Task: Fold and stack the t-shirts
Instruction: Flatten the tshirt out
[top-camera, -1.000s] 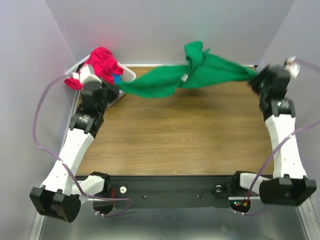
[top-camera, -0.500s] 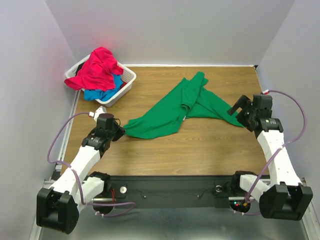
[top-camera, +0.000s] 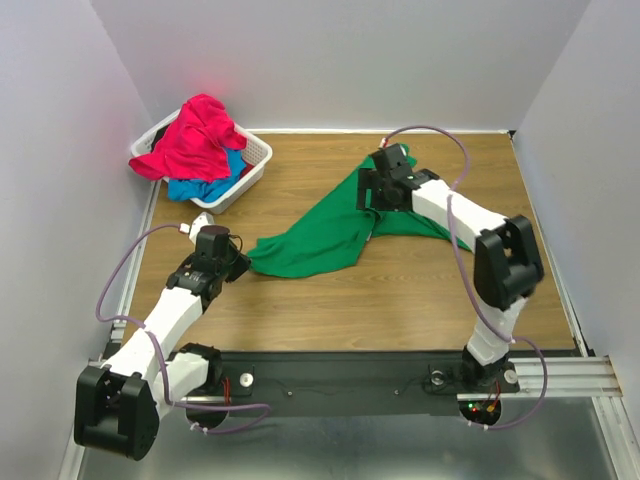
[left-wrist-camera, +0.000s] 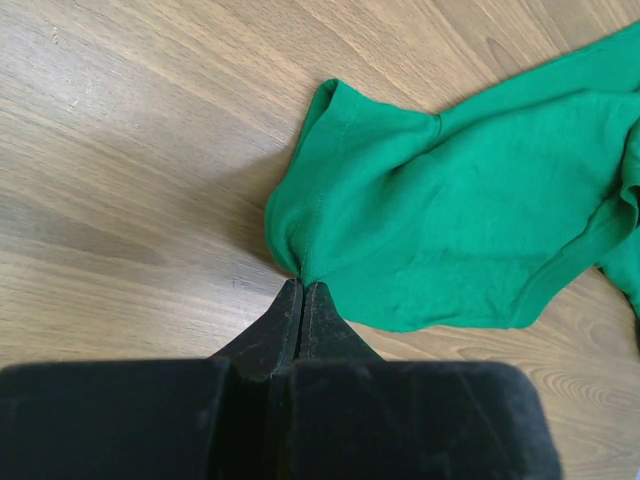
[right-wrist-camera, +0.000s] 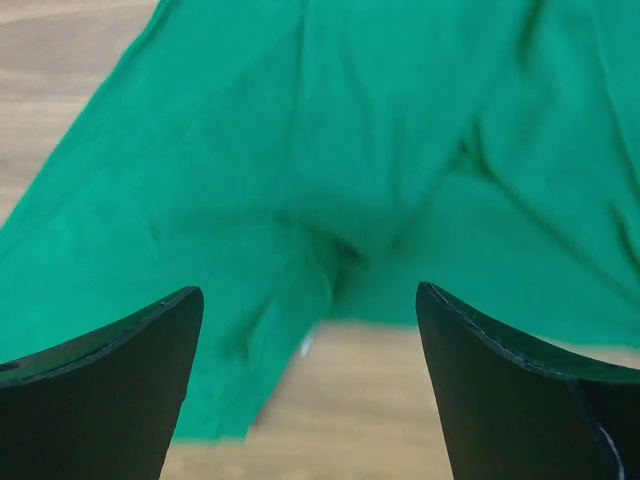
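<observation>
The bright green t-shirt (top-camera: 325, 230) lies crumpled and spread on the wooden table. My left gripper (top-camera: 243, 262) is at its near-left corner, and in the left wrist view it (left-wrist-camera: 303, 286) is shut on the edge of the green cloth (left-wrist-camera: 450, 210). My right gripper (top-camera: 368, 198) hovers over the shirt's upper middle. Its jaws (right-wrist-camera: 310, 305) stand wide open above the green cloth (right-wrist-camera: 330, 140) with nothing between them. The pinkish-red t-shirt (top-camera: 197, 135) and the blue one (top-camera: 205, 188) are heaped in the basket.
The white slotted basket (top-camera: 259, 158) stands at the table's far left corner, by the wall. Bare wooden table (top-camera: 380, 300) lies in front of the green shirt. Walls close the space at left, back and right.
A second ago the green shirt hung stretched in the air between both grippers. It now lies on the table. My right gripper let go, opened and swung left over the shirt's middle.
</observation>
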